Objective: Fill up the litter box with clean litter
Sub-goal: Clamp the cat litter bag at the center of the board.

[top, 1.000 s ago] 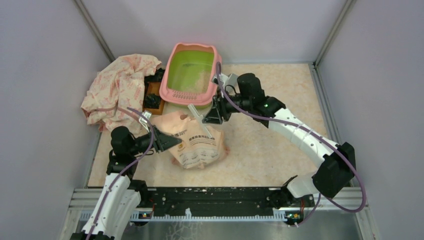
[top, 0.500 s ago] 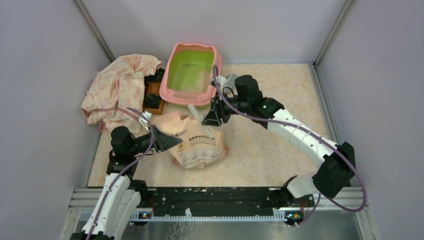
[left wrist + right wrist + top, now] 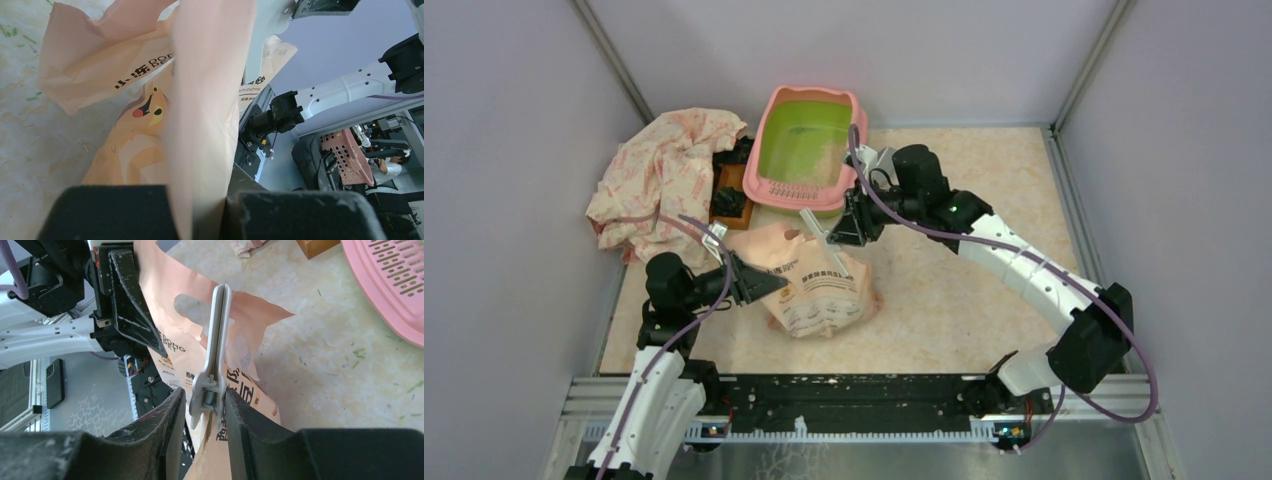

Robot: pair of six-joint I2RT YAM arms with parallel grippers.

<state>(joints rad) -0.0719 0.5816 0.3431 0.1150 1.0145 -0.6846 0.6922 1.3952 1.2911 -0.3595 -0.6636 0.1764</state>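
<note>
Clip (image 3: pixel 218 340) on bag (image 3: pixel 814 290) top; cloth (image 3: pixel 664 170) nr litter box (image 3: pixel 804 190).

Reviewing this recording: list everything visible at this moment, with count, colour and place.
litter box: one, pink rim, lime-green inside, far centre of the table
peach bag: one, peach-pink with dark lettering, near centre, in front of the litter box
clip: one, pale grey, at the bag's torn top
cloth: one, cream with pink print, bunched at far left
wooden box: one, brown, holding dark items, between cloth and litter box
green shreds: several, scattered on the table near the litter box
left tool: one, black, shut on a fold of the bag
right tool: one, black, straddling the clip's hinge end; grip unclear
</note>
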